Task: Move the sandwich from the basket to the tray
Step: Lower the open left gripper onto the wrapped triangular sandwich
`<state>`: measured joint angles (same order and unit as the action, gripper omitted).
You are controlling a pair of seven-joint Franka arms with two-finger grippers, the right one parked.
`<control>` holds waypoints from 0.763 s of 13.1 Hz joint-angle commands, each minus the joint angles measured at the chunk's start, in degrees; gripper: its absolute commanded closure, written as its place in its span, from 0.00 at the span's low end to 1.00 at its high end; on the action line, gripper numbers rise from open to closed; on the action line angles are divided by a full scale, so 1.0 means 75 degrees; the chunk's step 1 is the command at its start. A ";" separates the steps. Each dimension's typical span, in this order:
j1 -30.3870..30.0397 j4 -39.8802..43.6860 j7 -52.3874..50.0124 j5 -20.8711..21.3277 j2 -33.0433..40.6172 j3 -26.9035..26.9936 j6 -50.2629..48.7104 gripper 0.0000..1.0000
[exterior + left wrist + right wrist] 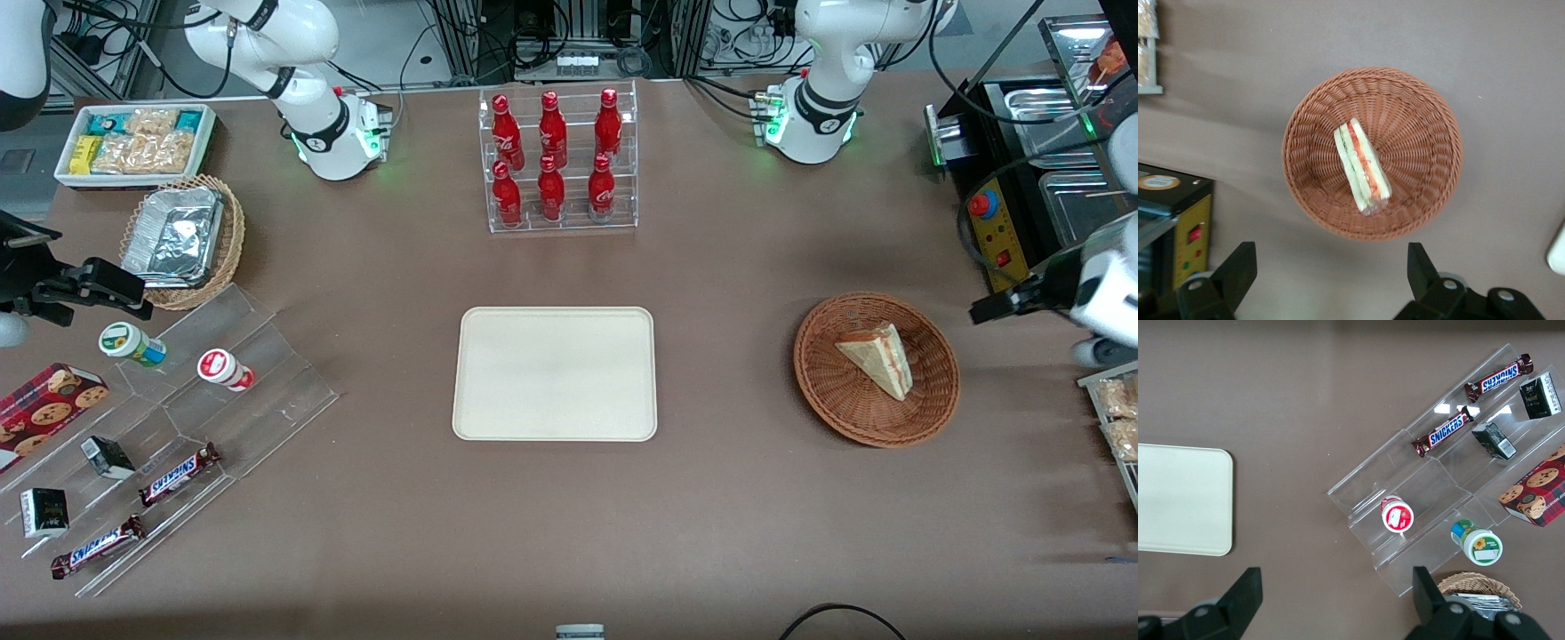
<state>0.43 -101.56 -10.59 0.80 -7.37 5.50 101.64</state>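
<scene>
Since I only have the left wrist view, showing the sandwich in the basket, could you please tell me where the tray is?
Observer: The tray lies mid-table, toward the parked arm's end from the basket.
Operator: Thank you. Is anything on it?
Observer: No, its surface is bare.
Operator: And where does the gripper sit relative to the basket?
Observer: The left gripper, jaws open, hangs beside the basket, toward the working arm's end of the table.
</scene>
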 commanded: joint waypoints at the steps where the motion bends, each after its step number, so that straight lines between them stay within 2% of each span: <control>1: -0.0022 -0.1232 -0.0649 0.0034 0.0116 -0.0065 0.1314 0.00; 3: -0.0034 -0.1784 -0.1198 0.0022 -0.0059 -0.0065 0.2066 0.00; 5: 0.0048 -0.2136 -0.2333 0.0034 -0.0317 -0.0065 0.2419 0.00; 7: -0.0010 -0.3165 -0.2642 0.0046 -0.0248 -0.0065 0.3644 0.00; 10: 0.0013 -0.3310 -0.2831 0.0046 -0.0505 -0.0065 0.4142 0.00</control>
<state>0.52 -125.66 -30.17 0.81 -11.22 5.17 130.83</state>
